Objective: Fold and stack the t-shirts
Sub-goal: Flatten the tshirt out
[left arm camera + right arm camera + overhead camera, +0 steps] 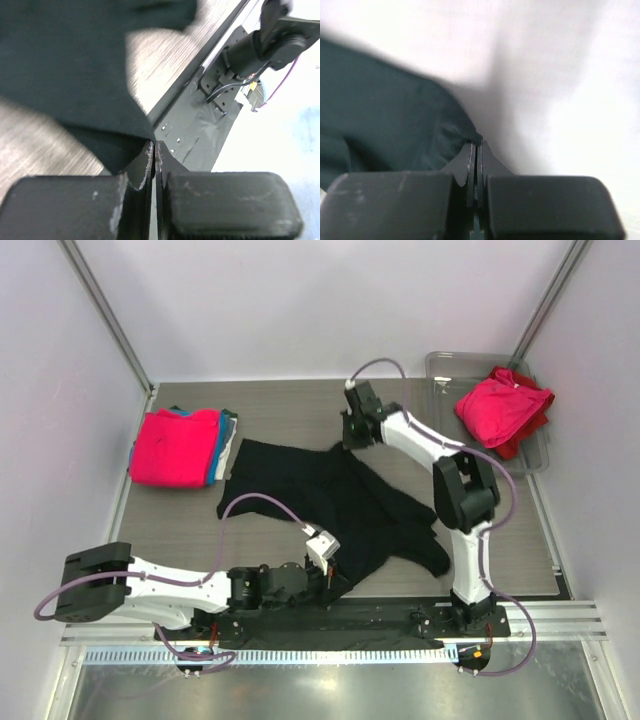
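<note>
Black shirt [330, 490] lies spread and rumpled at the centre of the surface [190, 525]. Left fingers [151, 157], clenched, pinch its near hem at lower centre of the top view; right fingers [471, 155], clenched, pinch its far edge at upper centre. A pink-topped stack [175, 445] sits at upper left, and a pink shirt [500, 405] lies in the tray [440, 365] at upper right.

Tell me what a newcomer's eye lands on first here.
A large black t-shirt sprawls crumpled across the middle of the table. The left gripper pinches its near edge and the right gripper its far edge. Bright pink catches the eye next: a folded stack at the far left, and a pink shirt in the clear tray at the far right corner.
</note>
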### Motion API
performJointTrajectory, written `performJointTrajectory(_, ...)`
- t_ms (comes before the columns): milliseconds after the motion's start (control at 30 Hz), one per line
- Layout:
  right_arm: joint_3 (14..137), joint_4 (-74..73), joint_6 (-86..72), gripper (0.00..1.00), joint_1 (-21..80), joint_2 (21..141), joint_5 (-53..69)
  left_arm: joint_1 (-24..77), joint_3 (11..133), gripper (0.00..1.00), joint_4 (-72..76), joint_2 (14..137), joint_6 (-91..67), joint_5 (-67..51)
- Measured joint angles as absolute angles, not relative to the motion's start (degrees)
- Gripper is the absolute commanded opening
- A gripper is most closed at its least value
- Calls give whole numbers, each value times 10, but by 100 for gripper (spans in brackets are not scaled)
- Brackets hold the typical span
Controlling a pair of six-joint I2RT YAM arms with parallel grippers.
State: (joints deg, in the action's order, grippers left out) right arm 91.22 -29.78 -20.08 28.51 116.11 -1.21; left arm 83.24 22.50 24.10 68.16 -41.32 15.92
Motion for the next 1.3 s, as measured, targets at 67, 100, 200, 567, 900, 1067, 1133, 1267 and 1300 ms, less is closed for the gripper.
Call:
performJointTrajectory(67, 1040, -328, -206, 1, 261, 1228, -16, 832, 234, 0, 225, 666, -402, 159)
performJointTrajectory(100, 1112, -335, -209, 8, 247, 1267, -17, 832, 236, 0, 220, 659, -397, 159)
performJointTrajectory(200, 1255, -361, -222, 79, 218, 1336, -28, 833, 237, 0, 206, 644, -385, 158)
performJointTrajectory(567, 973, -352, -210, 49, 213, 1129, -9, 835, 229, 0, 193, 687, -386, 158)
performJointTrajectory(900, 603, -295, -219, 66, 303, 792, 28, 848, 190, 39, 193, 715, -405, 158)
performJointTrajectory(1067, 501, -274, -234, 72, 307, 762, 11, 849, 187, 72, 164, 632, -414, 186)
performJointTrajectory(1133, 474, -272, -242, 74, 307, 766, -2, 850, 190, 83, 134, 590, -416, 209)
performJointTrajectory(1267, 438, -265, -259, 31, 307, 768, -36, 839, 213, 93, 58, 524, -427, 261)
performJointTrajectory(1300, 430, -264, -263, 22, 307, 767, -44, 828, 225, 93, 30, 513, -432, 269)
